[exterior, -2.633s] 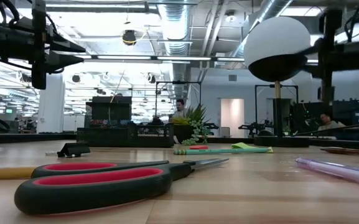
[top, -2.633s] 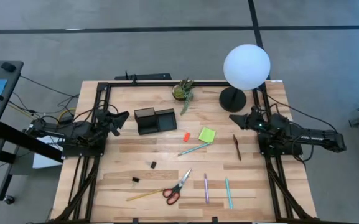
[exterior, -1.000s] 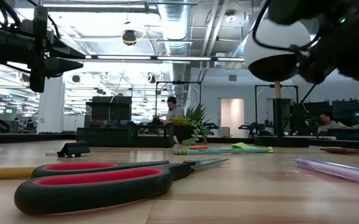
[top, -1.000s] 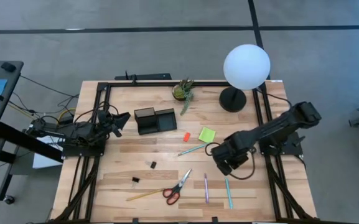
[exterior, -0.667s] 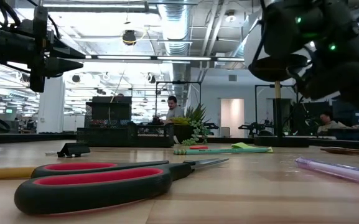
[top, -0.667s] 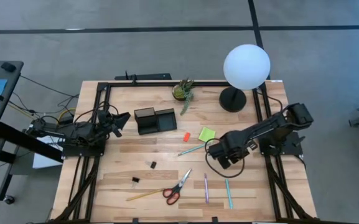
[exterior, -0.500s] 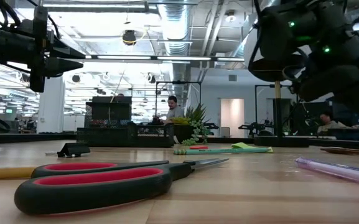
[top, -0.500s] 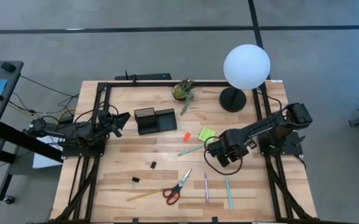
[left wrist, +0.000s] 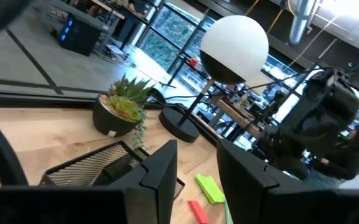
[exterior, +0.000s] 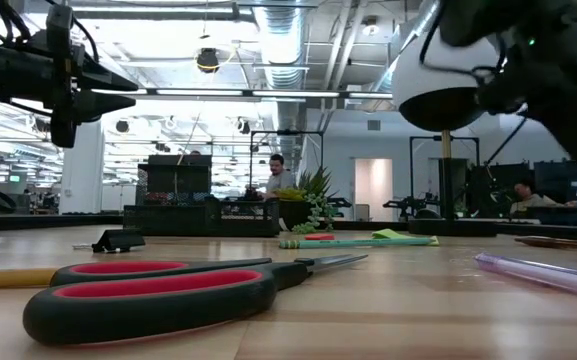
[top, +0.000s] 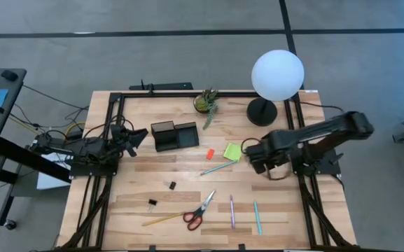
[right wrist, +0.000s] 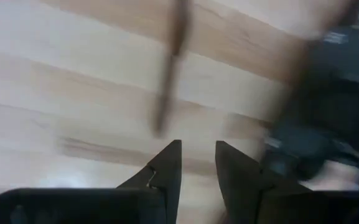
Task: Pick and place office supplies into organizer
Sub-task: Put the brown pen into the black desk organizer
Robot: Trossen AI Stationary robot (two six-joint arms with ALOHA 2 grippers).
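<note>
Right gripper [top: 253,155], fingers [right wrist: 167,167] a narrow gap apart and pinching nothing, above the bare wood of the table [top: 138,175], just beside the green sticky pad [top: 233,151]. In its wrist view, a thin brown pen [right wrist: 170,74] flat on the boards ahead of the fingertips. Close by the pad, a small orange eraser [top: 210,154] and a teal pen [top: 219,168].

Nearer the front edge, red-handled scissors [top: 200,210], a yellow pencil [top: 161,220], a purple pen [top: 232,211], another teal pen [top: 257,217] and two black clips [top: 172,185], all loose on the table.

Black organizer [top: 175,135] toward the back, left of centre, well apart from the right gripper. Beside it at the table's left edge, left gripper [top: 135,136] waiting, fingers [left wrist: 160,168] likewise slightly parted and empty.

At the back, a potted plant [top: 205,101] and a globe lamp [top: 277,75].
</note>
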